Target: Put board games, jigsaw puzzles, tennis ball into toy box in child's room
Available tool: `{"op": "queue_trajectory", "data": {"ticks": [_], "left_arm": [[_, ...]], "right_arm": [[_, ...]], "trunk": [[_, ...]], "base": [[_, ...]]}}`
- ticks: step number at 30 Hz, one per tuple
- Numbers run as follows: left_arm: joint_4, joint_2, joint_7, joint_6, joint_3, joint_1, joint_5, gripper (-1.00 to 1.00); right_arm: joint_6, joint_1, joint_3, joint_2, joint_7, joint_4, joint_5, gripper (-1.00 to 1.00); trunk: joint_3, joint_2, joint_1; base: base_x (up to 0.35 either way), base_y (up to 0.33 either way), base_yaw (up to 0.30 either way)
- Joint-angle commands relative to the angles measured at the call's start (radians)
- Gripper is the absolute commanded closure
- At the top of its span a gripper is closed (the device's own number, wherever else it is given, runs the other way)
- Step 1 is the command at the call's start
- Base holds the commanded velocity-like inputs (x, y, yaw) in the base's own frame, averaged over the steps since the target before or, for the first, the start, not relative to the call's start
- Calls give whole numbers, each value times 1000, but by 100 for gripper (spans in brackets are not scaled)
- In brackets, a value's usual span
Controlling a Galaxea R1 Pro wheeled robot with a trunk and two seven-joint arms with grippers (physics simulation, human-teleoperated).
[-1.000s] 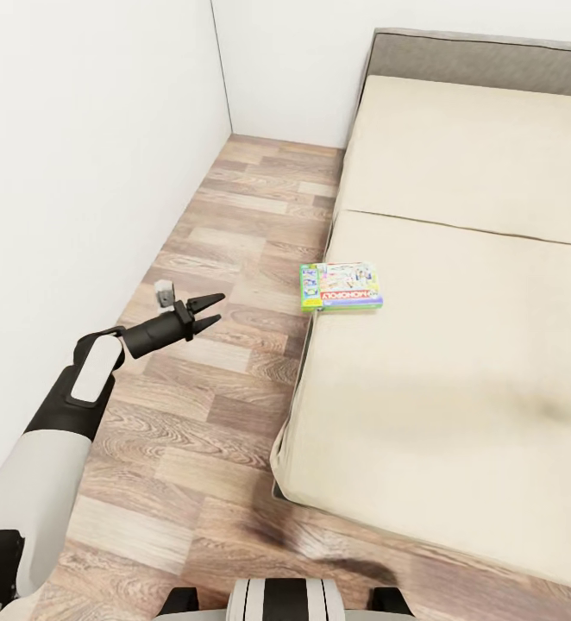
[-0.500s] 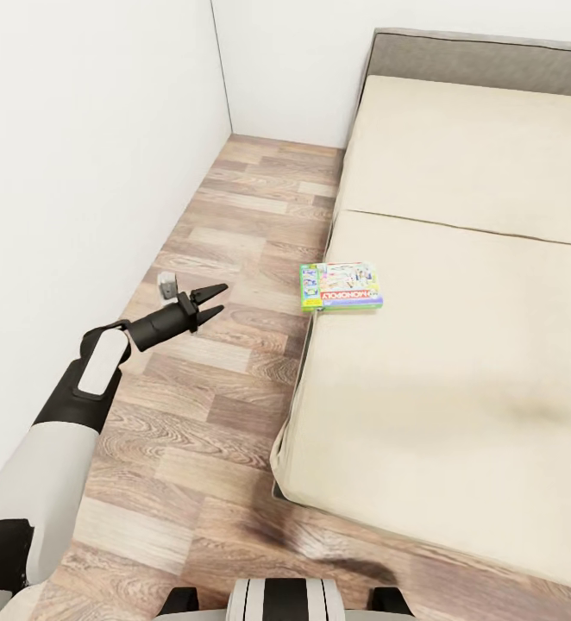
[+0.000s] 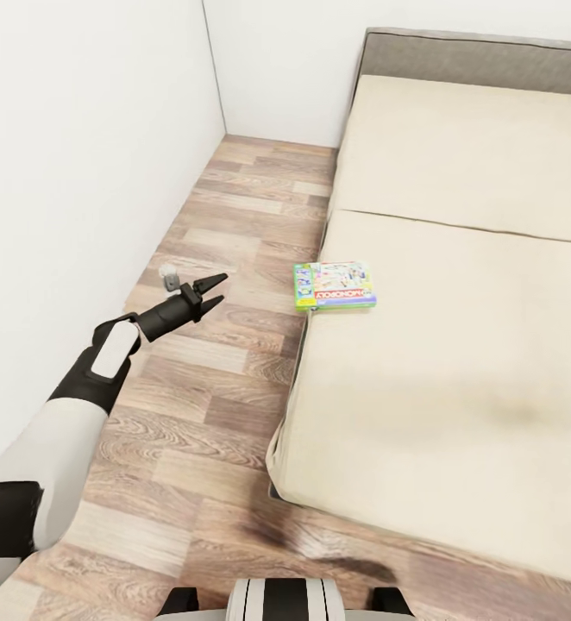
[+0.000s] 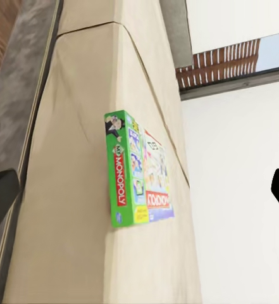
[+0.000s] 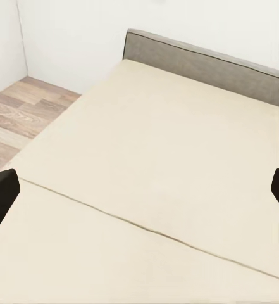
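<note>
left gripper [image 3: 208,291]: fingers apart, empty, over the wood floor [image 3: 225,233] beside the bed [image 3: 458,362] | right gripper [image 5: 139,190]: fingers apart, over the bed | Monopoly box [image 3: 335,285]: flat at bed's left edge

The Monopoly box [image 3: 335,285] lies on the bed [image 3: 458,362], at its left edge. The left gripper [image 3: 210,291] hangs over the floor [image 3: 225,362], left of the bed.

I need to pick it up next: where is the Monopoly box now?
In the head view, the Monopoly box lies flat on the bed, at its left edge beside the wood floor, ahead of the open left pincer.
</note>
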Motion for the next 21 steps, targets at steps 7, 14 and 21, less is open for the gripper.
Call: {"op": "queue_trajectory", "data": {"ticks": [7,14,21], "left_arm": [[56,3,-40,-48,-32,-14,6,-100],[93,2,-69,-119,-47,-19,6,-100],[139,4,-78,-146,-47,-20,9,-100]], "right_arm": [[5,-4,-1,0,8,-3,5,-100],[5,-4,-2,-1,8,-5,2,-100],[5,-5,-2,-1,8,-10,-15,-100]], "trunk": [[-1,0,0],[-1,0,0],[-1,0,0]], "base": [[0,0,-62],[0,0,-25],[0,0,-9]]}}
